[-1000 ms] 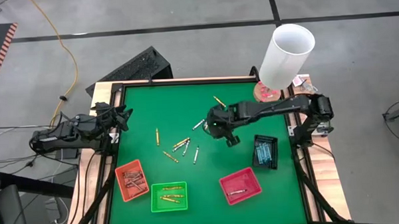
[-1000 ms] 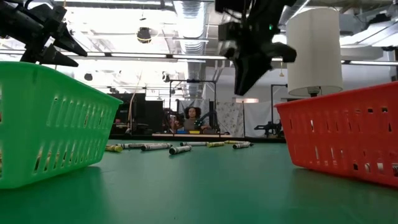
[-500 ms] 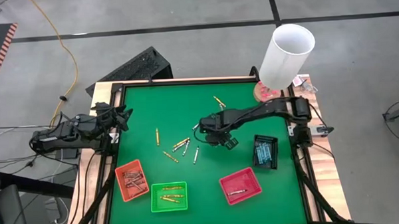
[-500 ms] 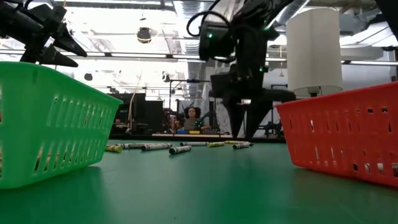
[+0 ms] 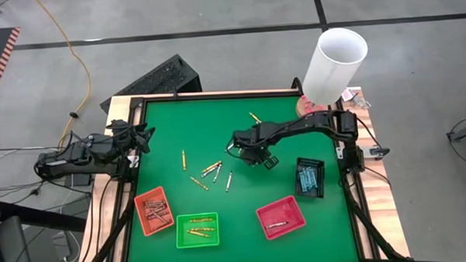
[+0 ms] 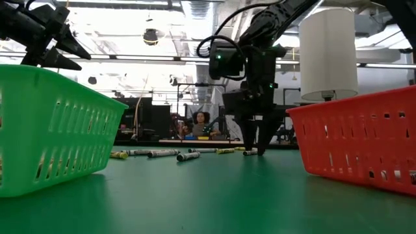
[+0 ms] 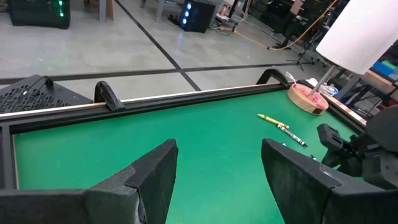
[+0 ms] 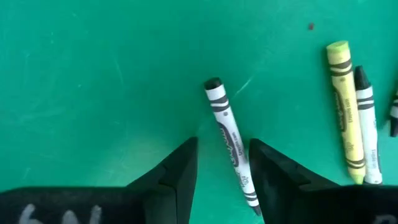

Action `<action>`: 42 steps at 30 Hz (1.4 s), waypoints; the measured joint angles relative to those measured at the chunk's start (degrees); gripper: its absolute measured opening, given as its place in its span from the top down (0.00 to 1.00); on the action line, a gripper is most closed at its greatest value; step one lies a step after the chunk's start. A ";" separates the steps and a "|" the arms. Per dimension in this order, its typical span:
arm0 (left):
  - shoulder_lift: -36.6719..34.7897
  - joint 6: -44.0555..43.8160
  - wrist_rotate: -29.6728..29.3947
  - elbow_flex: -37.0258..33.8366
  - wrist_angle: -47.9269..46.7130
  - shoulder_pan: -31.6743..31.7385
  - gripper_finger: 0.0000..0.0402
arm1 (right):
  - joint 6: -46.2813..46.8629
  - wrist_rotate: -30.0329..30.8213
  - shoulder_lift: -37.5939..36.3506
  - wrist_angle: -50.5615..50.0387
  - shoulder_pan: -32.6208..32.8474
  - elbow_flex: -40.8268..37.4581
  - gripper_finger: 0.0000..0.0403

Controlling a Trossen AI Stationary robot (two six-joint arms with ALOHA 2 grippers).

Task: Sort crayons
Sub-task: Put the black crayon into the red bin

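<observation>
Right wrist view: right gripper (image 8: 222, 163) low on mat mid-table, jaws apart astride grey crayon (image 8: 231, 140) lying skewed btwn fingers — risk: closing rolls/pivots it out, or pinches w/ poor hold.

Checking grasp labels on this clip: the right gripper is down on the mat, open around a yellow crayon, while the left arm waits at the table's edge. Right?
Not quite. The crayon between the right gripper's fingers is silvery grey, not yellow, as the right wrist view shows. The left gripper does wait at the edge.
</observation>
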 joint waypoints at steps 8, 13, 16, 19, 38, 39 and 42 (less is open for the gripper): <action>0.00 -0.02 -0.07 0.00 -0.02 0.00 0.44 | 0.50 0.07 -0.04 3.07 -0.02 -2.91 0.69; 0.00 -0.12 -0.07 0.00 -0.02 -0.02 0.44 | 0.52 0.00 0.07 3.17 0.00 -3.00 0.80; 0.00 -0.18 -0.06 0.00 -0.03 0.00 0.44 | 0.59 0.00 0.09 3.32 0.02 -3.02 0.86; 0.00 -0.20 -0.04 0.00 -0.02 0.00 0.44 | 2.35 0.00 0.13 3.49 0.00 -3.05 0.89; 0.00 -0.20 0.08 -0.02 -0.03 0.00 0.44 | 17.18 -0.88 -8.29 1.22 1.33 0.12 1.00; 0.00 -0.20 0.09 -0.02 -0.05 -0.01 0.44 | 18.12 -1.32 -9.49 1.32 1.32 -0.16 1.00; 0.00 -0.20 0.09 -0.02 -0.04 -0.01 0.44 | 20.96 -1.51 -14.20 0.97 1.59 -1.55 1.00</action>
